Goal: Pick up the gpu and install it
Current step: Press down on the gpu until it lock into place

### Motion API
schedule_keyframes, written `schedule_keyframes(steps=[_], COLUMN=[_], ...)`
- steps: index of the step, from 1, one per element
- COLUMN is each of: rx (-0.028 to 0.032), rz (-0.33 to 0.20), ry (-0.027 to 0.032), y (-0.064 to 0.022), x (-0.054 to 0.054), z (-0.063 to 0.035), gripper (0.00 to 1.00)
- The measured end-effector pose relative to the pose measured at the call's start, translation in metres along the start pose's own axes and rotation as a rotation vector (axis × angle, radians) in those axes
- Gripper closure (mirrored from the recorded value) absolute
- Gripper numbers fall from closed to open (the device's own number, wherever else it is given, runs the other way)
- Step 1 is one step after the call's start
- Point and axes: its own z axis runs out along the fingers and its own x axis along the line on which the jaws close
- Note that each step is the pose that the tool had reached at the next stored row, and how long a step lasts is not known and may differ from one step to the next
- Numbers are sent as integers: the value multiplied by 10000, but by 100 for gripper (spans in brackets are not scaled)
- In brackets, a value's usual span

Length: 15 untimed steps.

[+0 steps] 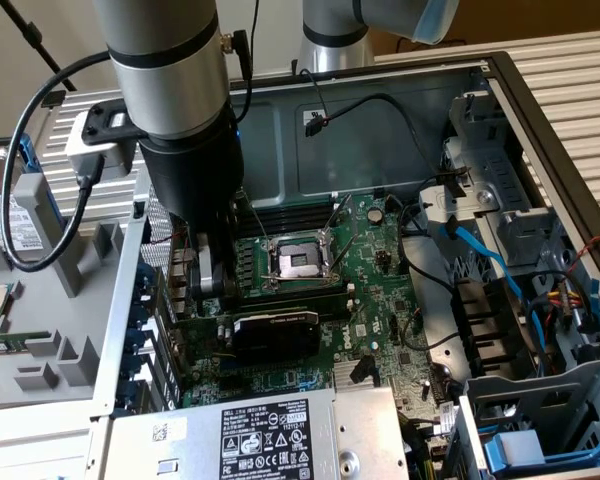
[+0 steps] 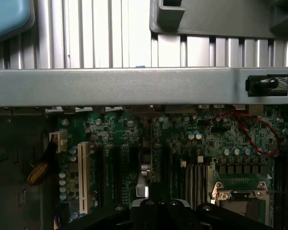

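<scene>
GPU (image 1: 273, 332) sitting upright in a slot on the green motherboard (image 1: 380, 290), just below the CPU socket (image 1: 298, 262); gripper (image 1: 208, 275) hanging fully closed just beside its exterior-view left end, gripping nothing visible, inside the open computer case (image 1: 380, 130).

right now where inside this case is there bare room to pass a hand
The bare back panel between the motherboard and the case's far wall is free but for one black cable. It is crowded around the gpu, where the gripper stands, and among the cables and drive cages at the exterior view's right.
</scene>
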Motion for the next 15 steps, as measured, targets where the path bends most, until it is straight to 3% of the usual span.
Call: schedule_keyframes(steps=[9,15], rx=[-3,-4], rz=[49,59], ry=[-2,0], y=[-47,-138], x=[-35,-45], z=[-65,-64], gripper=[89,89])
